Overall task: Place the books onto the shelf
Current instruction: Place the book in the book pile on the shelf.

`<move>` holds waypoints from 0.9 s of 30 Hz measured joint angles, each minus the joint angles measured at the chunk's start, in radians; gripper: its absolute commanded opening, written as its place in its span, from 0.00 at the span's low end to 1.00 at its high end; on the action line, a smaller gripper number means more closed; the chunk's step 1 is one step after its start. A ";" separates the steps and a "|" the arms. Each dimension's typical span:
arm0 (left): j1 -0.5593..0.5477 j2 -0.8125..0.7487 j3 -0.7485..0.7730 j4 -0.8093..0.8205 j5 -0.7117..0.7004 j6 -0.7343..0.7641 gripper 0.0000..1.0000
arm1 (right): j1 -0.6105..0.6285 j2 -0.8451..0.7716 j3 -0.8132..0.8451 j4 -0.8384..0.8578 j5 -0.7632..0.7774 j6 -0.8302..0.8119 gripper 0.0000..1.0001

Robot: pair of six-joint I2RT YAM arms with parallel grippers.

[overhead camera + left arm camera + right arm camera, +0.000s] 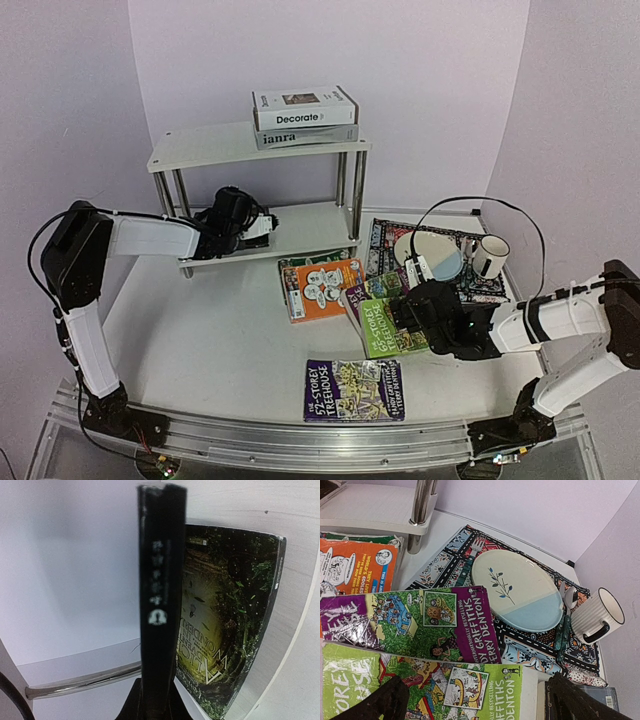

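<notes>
The left gripper (156, 707) gripped a black-spined dark book (161, 580) at the lower tier of the white chrome-legged shelf (200, 150). The right gripper (412, 318) hung spread wide above a lime-green Treehouse paperback (480, 690) on the table, while white and grey books (303, 118) lay stacked on the top tier

The shelf (200, 150) is showing matt white boards on gleaming chrome legs (421, 505). The paperbacks (420, 615) are shining with glossy paper covers, as is the dark book (160, 580). The plate (520, 587) is looking glazed and smooth, the mug (595, 612) ribbed, and the worktop (200, 340) matt white.
</notes>
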 measured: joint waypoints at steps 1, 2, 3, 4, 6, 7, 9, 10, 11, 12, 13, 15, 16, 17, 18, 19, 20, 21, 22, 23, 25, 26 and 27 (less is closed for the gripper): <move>0.002 0.001 0.000 0.000 0.003 0.003 0.00 | 0.000 0.000 0.000 0.000 0.000 0.000 0.98; 0.003 0.001 -0.001 0.000 0.007 0.006 0.00 | 0.000 0.000 0.000 0.000 0.000 0.000 0.98; 0.004 0.003 -0.001 0.000 0.010 0.011 0.00 | 0.000 0.000 0.000 0.000 0.000 0.000 0.98; 0.007 0.004 -0.002 0.000 0.012 0.015 0.00 | 0.000 0.000 0.000 0.000 0.000 0.000 0.98; 0.013 0.010 -0.003 0.001 0.014 0.021 0.00 | 0.000 0.000 0.000 0.000 0.000 0.000 0.98; 0.017 0.014 -0.006 0.001 0.014 0.022 0.00 | 0.000 0.000 0.000 0.000 0.000 0.000 0.98; 0.025 0.018 -0.011 -0.001 0.016 0.023 0.00 | 0.000 0.000 0.000 0.000 0.000 0.000 0.98; 0.030 0.019 -0.013 -0.002 0.017 0.023 0.00 | 0.000 0.000 0.000 0.000 -0.001 0.000 0.98; 0.035 0.021 -0.013 -0.003 0.018 0.022 0.00 | 0.000 0.000 0.000 0.000 -0.001 0.000 0.98; 0.040 0.023 -0.013 -0.003 0.020 0.022 0.00 | 0.000 0.000 0.000 0.000 -0.002 0.000 0.98; 0.044 0.023 -0.013 -0.003 0.022 0.022 0.00 | 0.000 0.000 0.000 0.000 -0.003 0.000 0.98; 0.051 0.027 -0.013 -0.002 0.025 0.022 0.00 | 0.000 0.000 0.000 0.000 -0.003 0.000 0.98; 0.053 0.030 -0.013 -0.001 0.028 0.022 0.00 | 0.000 0.000 0.000 0.000 -0.004 0.000 0.98; 0.054 0.033 -0.013 -0.001 0.031 0.022 0.00 | 0.000 0.000 0.000 0.000 -0.004 0.000 0.98; 0.055 0.037 -0.013 -0.002 0.033 0.022 0.00 | 0.000 0.000 0.000 0.000 -0.004 0.000 0.98; 0.055 0.040 -0.013 -0.003 0.034 0.022 0.00 | 0.000 0.000 0.000 0.000 -0.004 0.001 0.98; 0.055 0.043 -0.013 -0.003 0.036 0.022 0.00 | 0.000 0.000 0.000 0.000 -0.005 0.002 0.98; 0.055 0.045 -0.013 -0.003 0.039 0.022 0.00 | 0.000 0.000 0.000 0.000 -0.005 0.003 0.98; 0.055 0.048 -0.013 -0.003 0.040 0.022 0.00 | 0.000 0.000 0.000 0.000 -0.005 0.003 0.98; 0.055 0.051 -0.013 -0.003 0.041 0.022 0.00 | 0.000 0.000 0.000 0.000 -0.006 0.003 0.98; 0.055 0.052 -0.013 -0.003 0.042 0.022 0.00 | 0.000 0.000 0.000 0.000 -0.006 0.003 0.98; 0.055 0.053 -0.012 -0.003 0.043 0.022 0.00 | 0.000 0.000 0.000 0.000 -0.006 0.003 0.98; 0.056 0.053 -0.012 -0.003 0.044 0.022 0.00 | 0.000 0.000 0.000 0.000 -0.006 0.003 0.98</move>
